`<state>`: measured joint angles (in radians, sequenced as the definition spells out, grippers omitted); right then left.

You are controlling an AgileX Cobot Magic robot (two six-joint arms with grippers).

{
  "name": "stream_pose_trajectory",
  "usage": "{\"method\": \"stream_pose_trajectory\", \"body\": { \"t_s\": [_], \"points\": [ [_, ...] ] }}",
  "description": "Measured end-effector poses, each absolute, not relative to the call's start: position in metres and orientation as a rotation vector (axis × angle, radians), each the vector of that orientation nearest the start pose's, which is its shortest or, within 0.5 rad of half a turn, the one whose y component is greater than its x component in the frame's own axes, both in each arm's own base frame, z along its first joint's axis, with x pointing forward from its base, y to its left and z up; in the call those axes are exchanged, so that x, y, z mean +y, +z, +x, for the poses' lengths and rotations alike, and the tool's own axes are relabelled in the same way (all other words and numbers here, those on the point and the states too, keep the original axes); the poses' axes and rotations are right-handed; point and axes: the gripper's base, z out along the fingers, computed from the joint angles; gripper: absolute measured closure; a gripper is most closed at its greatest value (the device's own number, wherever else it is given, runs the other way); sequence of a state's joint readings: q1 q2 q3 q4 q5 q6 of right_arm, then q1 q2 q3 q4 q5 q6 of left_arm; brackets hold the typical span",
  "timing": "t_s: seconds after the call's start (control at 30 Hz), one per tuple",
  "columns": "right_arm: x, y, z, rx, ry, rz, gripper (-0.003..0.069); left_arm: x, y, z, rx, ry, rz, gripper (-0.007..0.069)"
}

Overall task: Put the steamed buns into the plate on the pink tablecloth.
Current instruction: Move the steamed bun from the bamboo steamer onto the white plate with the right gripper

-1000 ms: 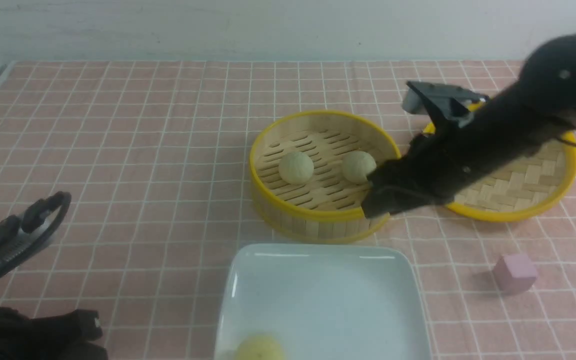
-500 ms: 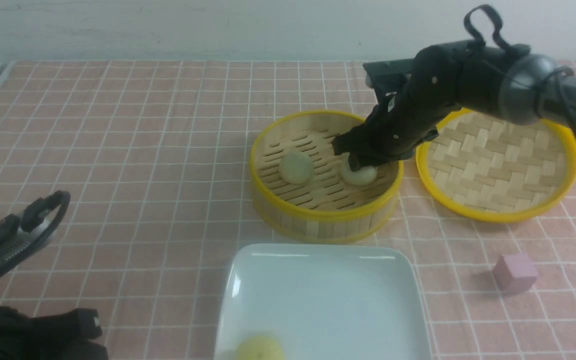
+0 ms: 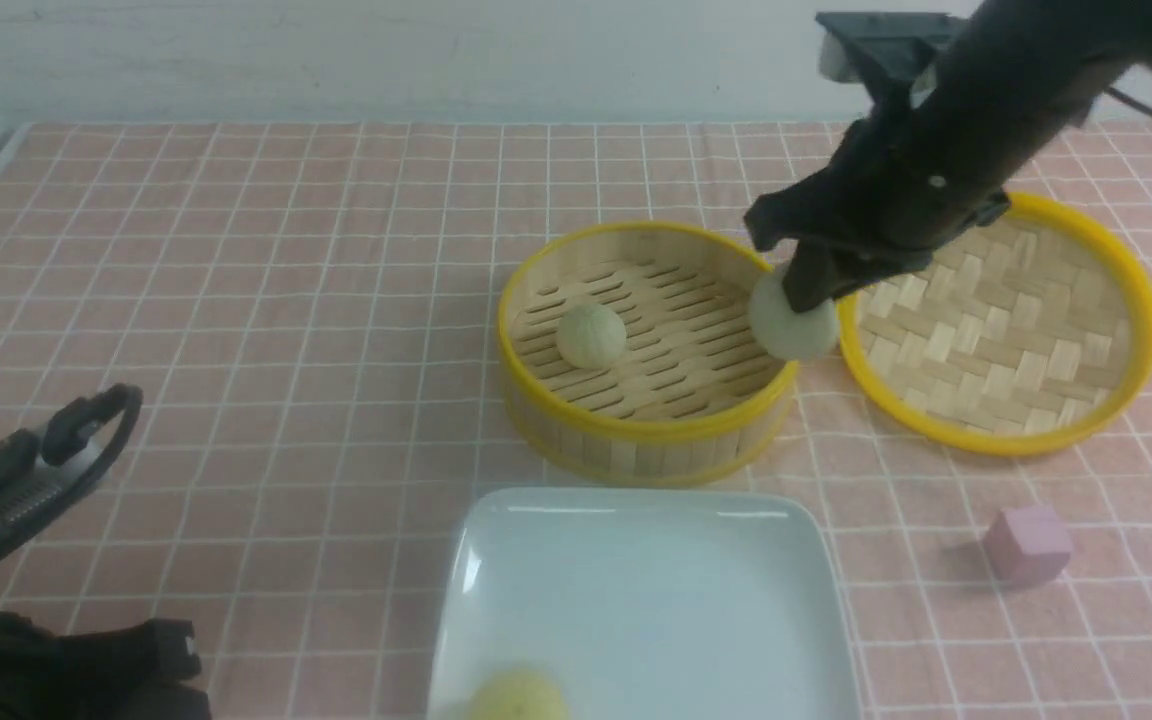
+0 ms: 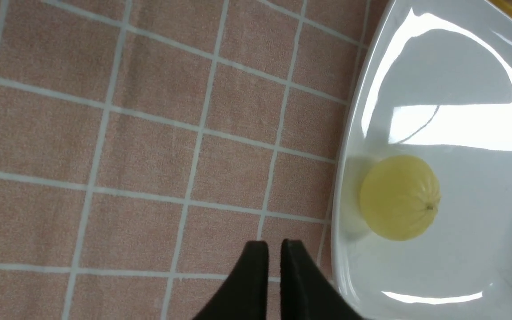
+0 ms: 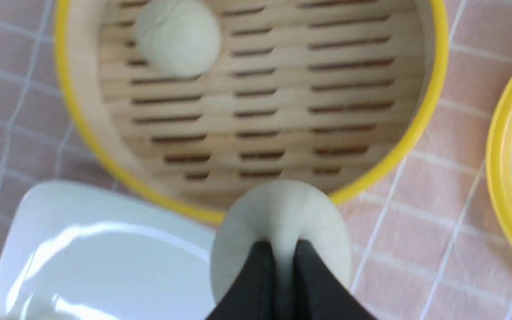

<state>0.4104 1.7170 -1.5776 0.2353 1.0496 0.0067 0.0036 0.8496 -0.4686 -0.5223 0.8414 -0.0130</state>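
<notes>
My right gripper (image 3: 804,292) is shut on a steamed bun (image 3: 793,322), which hangs above the right rim of the bamboo steamer (image 3: 636,440). In the right wrist view the black fingertips (image 5: 262,255) pinch into that bun (image 5: 282,209). A second bun (image 3: 591,335) lies in the steamer's left half. A third bun (image 3: 519,697) rests in the white plate (image 3: 636,495) near its front edge. My left gripper (image 4: 274,244) hovers over the pink tablecloth (image 3: 236,300) beside the plate (image 4: 460,66). Its jaws are nearly together with nothing between them.
The woven bamboo lid (image 3: 1006,330) lies right of the steamer, partly behind my right arm. A pink-purple cube (image 3: 1026,543) sits at the front right. My left arm (image 3: 26,480) rests low at the front left corner.
My right gripper closed on the steamer's right-hand bun and lifted it up and to the right, over the rim. The left arm stayed where it was.
</notes>
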Motion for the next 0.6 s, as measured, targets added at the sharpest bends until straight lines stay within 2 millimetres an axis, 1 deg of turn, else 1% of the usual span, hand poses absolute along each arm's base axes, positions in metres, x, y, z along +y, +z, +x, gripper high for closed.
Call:
{"method": "stream_pose_trajectory", "body": {
  "t_s": [0.07, 0.13, 0.2, 0.23, 0.27, 0.3, 0.37, 0.43, 0.47, 0.53, 0.57, 0.6],
  "points": [
    [0.165, 0.317, 0.297, 2.71, 0.478, -0.486, 0.0646, -0.032, 0.235, 0.13, 2.629, -0.608, -0.362, 0.055],
    [0.169, 0.293, 0.276, 2.751, 0.503, -0.498, 0.0645, -0.032, 0.234, 0.13, 2.63, -0.6, -0.357, 0.0547],
    [0.175, 0.266, 0.259, 2.764, 0.518, -0.515, 0.0644, -0.032, 0.234, 0.13, 2.632, -0.595, -0.354, 0.0543],
    [0.177, 0.264, 0.257, 2.755, 0.521, -0.516, 0.0644, -0.032, 0.234, 0.13, 2.632, -0.595, -0.354, 0.0543],
    [0.179, 0.253, 0.252, 2.749, 0.515, -0.547, 0.0641, -0.032, 0.234, 0.13, 2.632, -0.595, -0.353, 0.0541],
    [0.181, 0.233, 0.243, 2.748, 0.496, -0.584, 0.0635, -0.031, 0.234, 0.13, 2.633, -0.589, -0.35, 0.054],
    [0.183, 0.214, 0.237, 2.736, 0.477, -0.615, 0.062, -0.031, 0.234, 0.13, 2.634, -0.585, -0.348, 0.0538],
    [0.182, 0.197, 0.237, 2.729, 0.452, -0.607, 0.0582, -0.031, 0.234, 0.13, 2.634, -0.585, -0.348, 0.0536],
    [0.182, 0.195, 0.237, 2.724, 0.451, -0.603, 0.0577, -0.031, 0.234, 0.13, 2.634, -0.585, -0.348, 0.0535],
    [0.182, 0.184, 0.24, 2.724, 0.432, -0.593, 0.0484, -0.031, 0.234, 0.13, 2.635, -0.582, -0.345, 0.0531],
    [0.183, 0.183, 0.241, 2.723, 0.432, -0.592, 0.0484, -0.031, 0.234, 0.13, 2.635, -0.582, -0.345, 0.0531],
    [0.183, 0.182, 0.242, 2.717, 0.433, -0.584, 0.0406, -0.031, 0.234, 0.13, 2.635, -0.582, -0.345, 0.053]
  ]
}}
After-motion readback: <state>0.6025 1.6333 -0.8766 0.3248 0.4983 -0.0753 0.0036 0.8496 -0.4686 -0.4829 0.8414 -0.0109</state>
